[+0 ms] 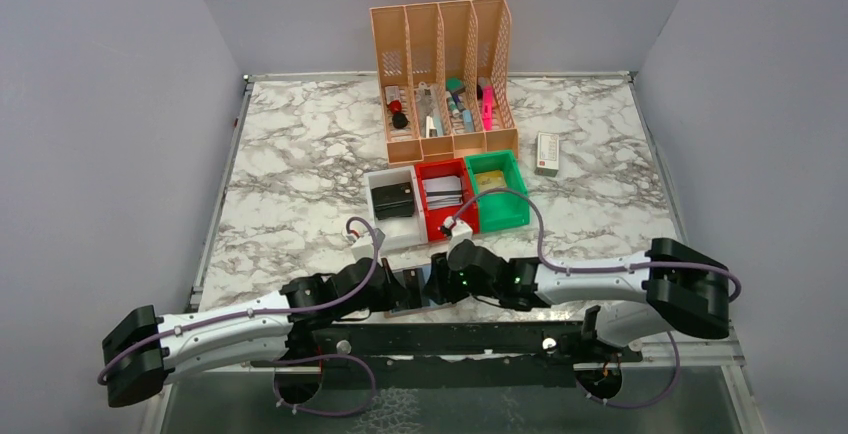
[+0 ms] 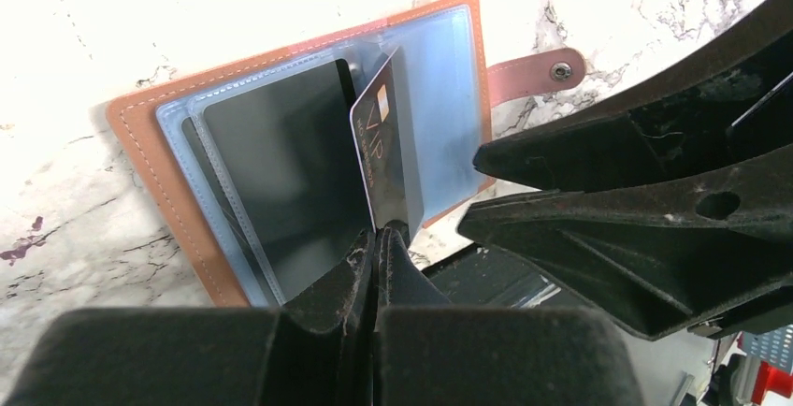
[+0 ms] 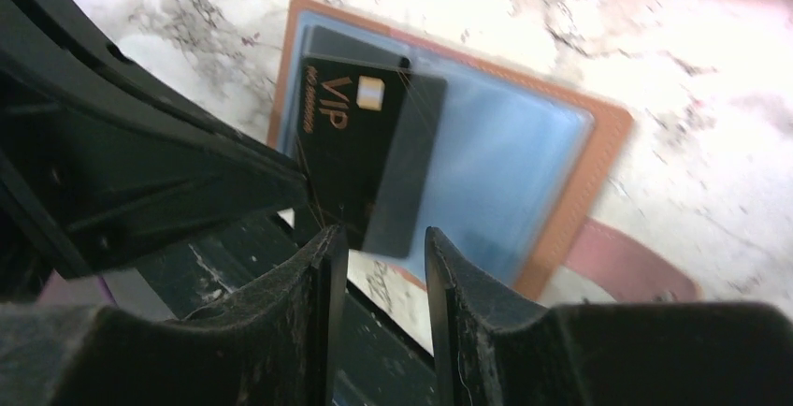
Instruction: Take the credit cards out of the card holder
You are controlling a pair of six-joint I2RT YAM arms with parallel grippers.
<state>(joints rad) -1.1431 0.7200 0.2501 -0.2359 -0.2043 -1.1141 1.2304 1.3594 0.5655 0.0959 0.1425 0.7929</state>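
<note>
The holder lies open and flat on the table, near the arms. It has clear blue pockets inside a brown rim. One dark card sits flat in a pocket. The VIP card is black and tilts up on its edge, with its low end past the side of the holder. The left gripper is squeezed tight on the bottom of the VIP card. The right gripper is just beside it, with its fingers apart and nothing held between them. From above, both grippers meet in front of the red bin, and the holder is partly hidden under them
</note>
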